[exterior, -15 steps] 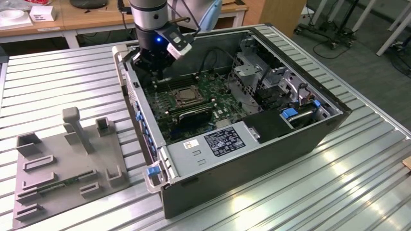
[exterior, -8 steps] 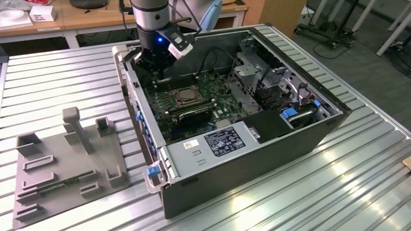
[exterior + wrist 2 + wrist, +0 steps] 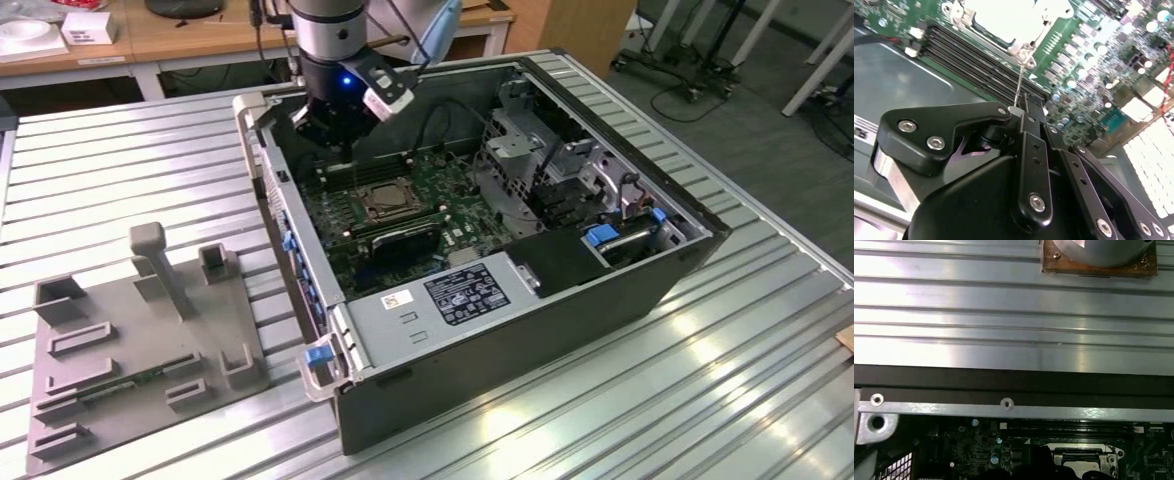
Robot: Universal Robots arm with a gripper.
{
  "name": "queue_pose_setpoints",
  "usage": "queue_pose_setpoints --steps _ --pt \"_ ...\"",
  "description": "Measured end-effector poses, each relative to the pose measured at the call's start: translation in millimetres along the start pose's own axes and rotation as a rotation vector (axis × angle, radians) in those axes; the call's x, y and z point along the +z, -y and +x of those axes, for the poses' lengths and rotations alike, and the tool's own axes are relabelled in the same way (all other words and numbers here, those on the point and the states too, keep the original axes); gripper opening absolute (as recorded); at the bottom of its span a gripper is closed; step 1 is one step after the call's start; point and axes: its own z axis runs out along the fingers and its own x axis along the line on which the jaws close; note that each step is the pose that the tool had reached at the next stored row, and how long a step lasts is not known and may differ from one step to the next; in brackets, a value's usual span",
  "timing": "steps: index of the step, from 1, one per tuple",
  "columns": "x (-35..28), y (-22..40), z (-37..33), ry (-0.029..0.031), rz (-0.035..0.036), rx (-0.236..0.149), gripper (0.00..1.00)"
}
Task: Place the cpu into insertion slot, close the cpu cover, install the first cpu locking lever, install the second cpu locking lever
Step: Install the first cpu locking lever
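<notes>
An open computer case lies on the table with the green motherboard (image 3: 447, 205) exposed. The insertion slot (image 3: 387, 199) sits mid-board, its silvery cpu cover (image 3: 1021, 46) lying flat around a pale square, the cpu (image 3: 1004, 15). A thin wire locking lever (image 3: 1021, 82) runs from the slot's corner to my fingertips. My black gripper (image 3: 343, 158) hangs over the board just behind the slot, toward the case's back wall. In the second wrist view the gripper (image 3: 1027, 100) has its fingers (image 3: 1030, 125) pressed together, with the lever's end right beside them. The slot (image 3: 1081, 460) also appears in the first wrist view.
Long black memory slots (image 3: 979, 62) lie between my gripper and the socket. The case walls (image 3: 274, 190), a drive cage (image 3: 534, 150) and a silver power supply box (image 3: 447, 300) hem the board in. A grey fixture plate (image 3: 134, 335) stands on the ribbed metal table (image 3: 747, 380).
</notes>
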Motion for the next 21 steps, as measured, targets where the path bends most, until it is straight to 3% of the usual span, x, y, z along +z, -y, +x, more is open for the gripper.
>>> queue_pose_setpoints --steps 4,9,16,21 --pt "1.0 0.3 -8.8 0.0003 0.0002 0.002 0.11" --pt "1.0 0.3 -9.1 0.0003 0.0002 0.002 0.11" --pt "5.1 1.0 -22.3 -0.0097 0.0001 0.004 0.11" --pt "9.1 1.5 -25.9 -0.0065 0.0029 0.033 0.11"
